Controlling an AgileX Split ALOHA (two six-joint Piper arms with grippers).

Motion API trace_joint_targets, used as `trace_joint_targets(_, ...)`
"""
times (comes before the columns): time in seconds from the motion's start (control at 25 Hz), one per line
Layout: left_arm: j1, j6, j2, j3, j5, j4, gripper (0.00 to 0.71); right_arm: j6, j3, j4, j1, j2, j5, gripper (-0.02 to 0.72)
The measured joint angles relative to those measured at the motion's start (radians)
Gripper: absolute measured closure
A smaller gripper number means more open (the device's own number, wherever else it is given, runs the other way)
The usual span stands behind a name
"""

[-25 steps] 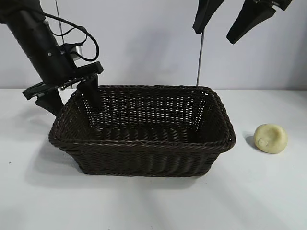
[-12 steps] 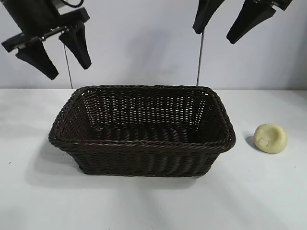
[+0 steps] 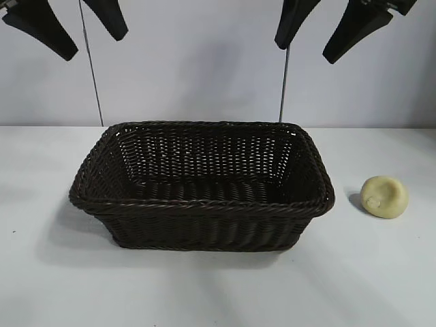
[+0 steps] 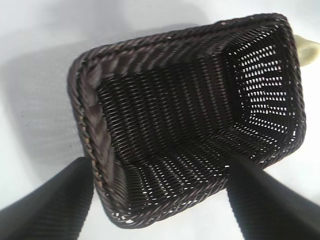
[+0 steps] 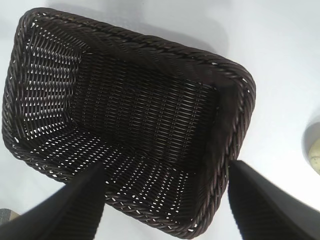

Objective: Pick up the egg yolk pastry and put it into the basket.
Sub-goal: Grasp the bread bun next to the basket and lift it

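Now the left pincer [image 3: 75, 24] hangs high above the basket's [image 3: 201, 205] left end, having risen from beside its rim a second ago, prongs spread and empty. Above the basket's right end, the right pincer [image 3: 325, 34] stays put, also open. Right of the basket, the egg yolk pastry [image 3: 384, 196] lies unmoved on the counter [image 3: 218, 286].

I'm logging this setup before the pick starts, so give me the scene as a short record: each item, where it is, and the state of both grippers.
basket: centre of the table, nothing inside
egg yolk pastry: on the table, right of the basket, apart from it
left gripper: high above the basket's left end, open, holding nothing
right gripper: high above the basket's right end, open, holding nothing
task status: pastry not yet picked up
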Motion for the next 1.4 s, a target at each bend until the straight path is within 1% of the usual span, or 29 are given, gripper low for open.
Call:
trace_joint_targets(0.12, -0.016, 0.000, 0.000, 0.048, -0.066, -0.051, 0.168, 0.000, 0.000, 0.000, 0.000, 0.000, 0.000, 0.198)
trace_joint_targets(0.28, -0.016, -0.001, 0.000, 0.079, -0.136, -0.106, 0.168, 0.000, 0.000, 0.000, 0.000, 0.000, 0.001, 0.198)
trace_joint_targets(1.08, -0.016, -0.001, 0.000, 0.084, -0.139, -0.113, 0.168, 0.000, 0.000, -0.002, 0.000, 0.000, 0.001, 0.199)
trace_joint_targets(1.24, -0.016, -0.001, 0.000, 0.084, -0.139, -0.113, 0.168, 0.000, 0.000, -0.044, 0.000, 0.000, 0.002, 0.199)
trace_joint_targets(1.4, -0.016, -0.001, 0.000, 0.084, -0.139, -0.113, 0.168, 0.001, 0.000, -0.121, 0.000, 0.000, 0.002, 0.199)
